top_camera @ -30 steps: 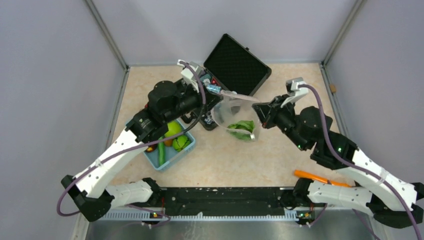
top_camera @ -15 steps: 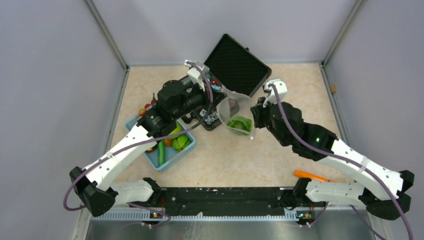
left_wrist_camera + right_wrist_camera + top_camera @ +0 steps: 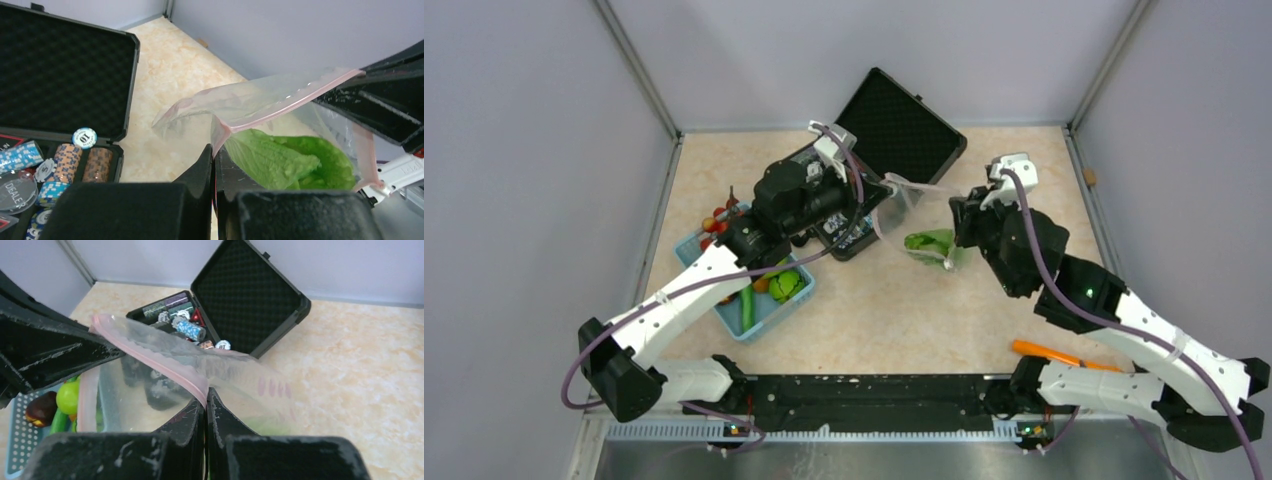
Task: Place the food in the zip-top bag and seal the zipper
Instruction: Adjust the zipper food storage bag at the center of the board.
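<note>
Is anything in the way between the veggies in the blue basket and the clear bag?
Yes. The left arm stretches over the basket, and the open black case lies between basket and bag.

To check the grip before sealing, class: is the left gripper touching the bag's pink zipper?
Touching. The left wrist view shows the left gripper shut, the pink zipper pinched between its fingertips.

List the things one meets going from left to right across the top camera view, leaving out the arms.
light blue basket → zip-top bag → orange object. The black case is left out, since it overlaps the bag.
</note>
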### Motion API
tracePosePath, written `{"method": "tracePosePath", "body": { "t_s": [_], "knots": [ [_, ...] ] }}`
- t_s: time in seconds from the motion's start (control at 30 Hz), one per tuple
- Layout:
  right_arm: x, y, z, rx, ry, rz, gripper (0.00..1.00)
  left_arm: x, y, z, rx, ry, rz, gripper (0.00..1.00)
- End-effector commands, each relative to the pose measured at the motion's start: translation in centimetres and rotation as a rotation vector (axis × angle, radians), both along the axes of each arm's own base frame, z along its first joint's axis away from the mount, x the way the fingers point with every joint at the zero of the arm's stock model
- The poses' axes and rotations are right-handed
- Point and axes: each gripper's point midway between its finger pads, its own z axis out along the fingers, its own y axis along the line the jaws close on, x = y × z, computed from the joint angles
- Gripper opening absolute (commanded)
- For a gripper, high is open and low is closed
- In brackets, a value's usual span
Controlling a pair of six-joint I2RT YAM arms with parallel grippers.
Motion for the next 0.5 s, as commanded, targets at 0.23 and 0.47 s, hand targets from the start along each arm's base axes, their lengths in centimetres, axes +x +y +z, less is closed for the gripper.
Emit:
{"method": "tracePosePath", "body": {
  "t_s": [0.23, 0.47],
  "knots": [
    [-1.1, 7.8, -11.3, 0.047, 0.230, 0.249, 0.00, 1.9, 4.8, -12.2, 0.088, 0.216, 0.312, 0.00],
    [-2.1, 10.5, -13.6, 0.068, 0.294, 0.354, 0.00, -0.7, 9.9, -17.0, 0.097, 0.417, 0.513, 0.00]
  ]
}}
